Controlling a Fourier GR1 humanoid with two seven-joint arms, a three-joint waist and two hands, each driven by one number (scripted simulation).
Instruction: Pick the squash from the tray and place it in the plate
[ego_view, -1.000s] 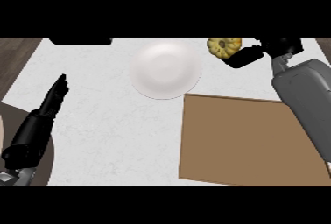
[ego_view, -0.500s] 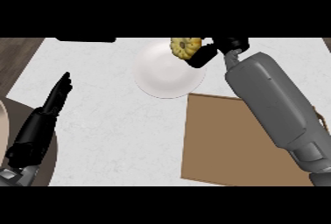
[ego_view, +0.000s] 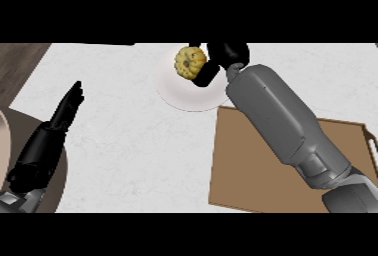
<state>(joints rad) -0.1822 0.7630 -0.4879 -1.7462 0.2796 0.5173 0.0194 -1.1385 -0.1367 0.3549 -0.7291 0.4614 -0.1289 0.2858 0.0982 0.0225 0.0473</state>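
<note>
1. The squash (ego_view: 190, 62) is off the tray (ego_view: 251, 170) and sits in the right hand (ego_view: 227, 51), whose fingers curl round its right side. It lies over the far part of the plate (ego_view: 184, 95), close to the rim rather than over the middle.

2. Height is the first risk. This steep view does not show whether the squash touches the plate or hangs above it. If the fingers part while it is high, I judge it may bounce or roll.

3. Position is the second risk. Because the squash is near the far rim, a release here could let it tip over the edge onto the counter (ego_view: 133, 150). Bringing it toward the plate's middle before letting go would lessen that.

4. The squash looks round and ridged, so it probably rolls easily on a smooth plate. A sideways nudge from the opening fingers could be enough to set it going.

5. The forearm crosses the plate's right edge and the tray. Lowering too far, or pulling back low, could knock the plate and shift it with the squash on it.

6. The left hand (ego_view: 65, 107) rests at the view's left with fingers straight, well apart from the plate, and poses no danger there.
</note>
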